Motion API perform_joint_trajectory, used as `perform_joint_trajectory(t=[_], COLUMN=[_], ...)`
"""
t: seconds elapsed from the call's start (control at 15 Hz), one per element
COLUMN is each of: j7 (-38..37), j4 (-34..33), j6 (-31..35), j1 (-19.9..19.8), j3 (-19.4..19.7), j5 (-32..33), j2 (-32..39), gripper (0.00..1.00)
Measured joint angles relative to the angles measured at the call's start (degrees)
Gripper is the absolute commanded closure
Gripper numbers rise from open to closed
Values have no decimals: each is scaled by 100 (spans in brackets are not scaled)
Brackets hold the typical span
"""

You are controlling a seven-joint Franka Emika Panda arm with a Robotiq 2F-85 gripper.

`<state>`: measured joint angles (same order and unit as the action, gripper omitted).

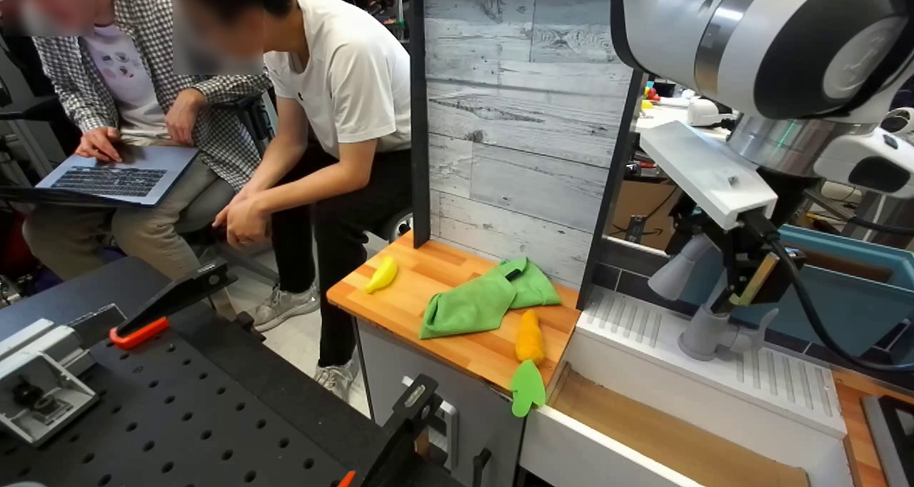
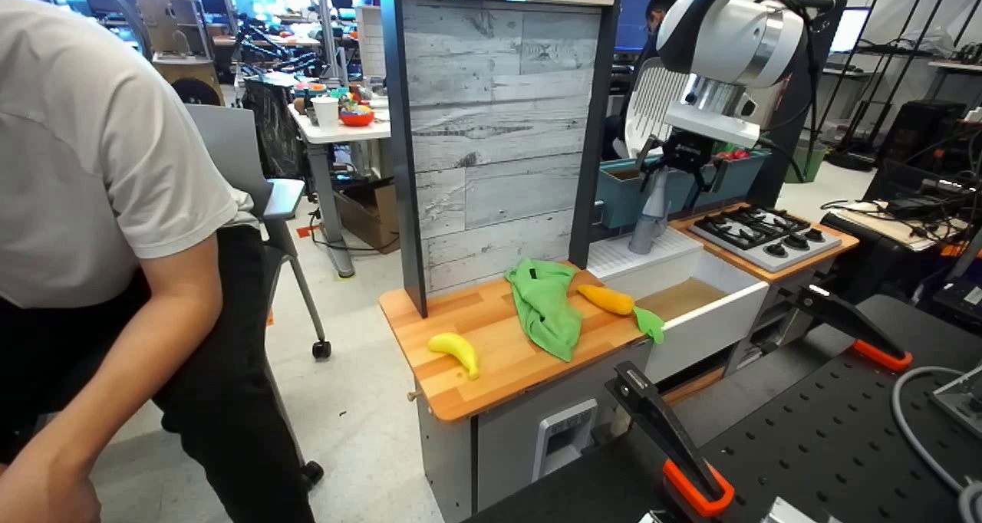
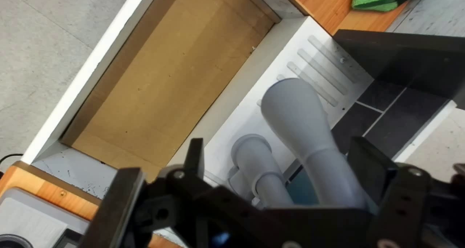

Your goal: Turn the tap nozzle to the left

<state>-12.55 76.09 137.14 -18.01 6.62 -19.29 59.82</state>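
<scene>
The tap nozzle (image 1: 673, 271) is a grey-blue arched spout on the white sink unit, and it shows in both exterior views (image 2: 657, 195). In the wrist view the flared spout end (image 3: 295, 111) points toward the upper left, nearest the right finger. The tap's lower post (image 3: 256, 155) stands left of it. My gripper (image 3: 279, 150) is open, with its fingers spread on either side of the spout and post. Whether a finger touches the tap, I cannot tell. The gripper hides the top of the arch. The gripper also shows from outside (image 2: 683, 179) above the tap.
The small tap handle (image 1: 760, 332) is beside the tap base. An open white drawer (image 3: 98, 62) is in front of the sink. A dark upright panel (image 3: 407, 59) and a blue bin (image 1: 850, 280) stand close by. A green cloth (image 1: 475, 305), carrot (image 1: 529, 337) and banana (image 1: 383, 275) lie on the counter.
</scene>
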Motion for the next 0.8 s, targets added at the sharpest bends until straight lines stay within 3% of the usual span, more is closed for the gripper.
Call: perform_joint_trajectory(t=[0.6,0.8], j7=[209,209], j4=[63,63], j6=[-3,3], j1=[-22,4], j3=[-13,-10], j5=[0,51], j2=[-135,-140], gripper=[93,92])
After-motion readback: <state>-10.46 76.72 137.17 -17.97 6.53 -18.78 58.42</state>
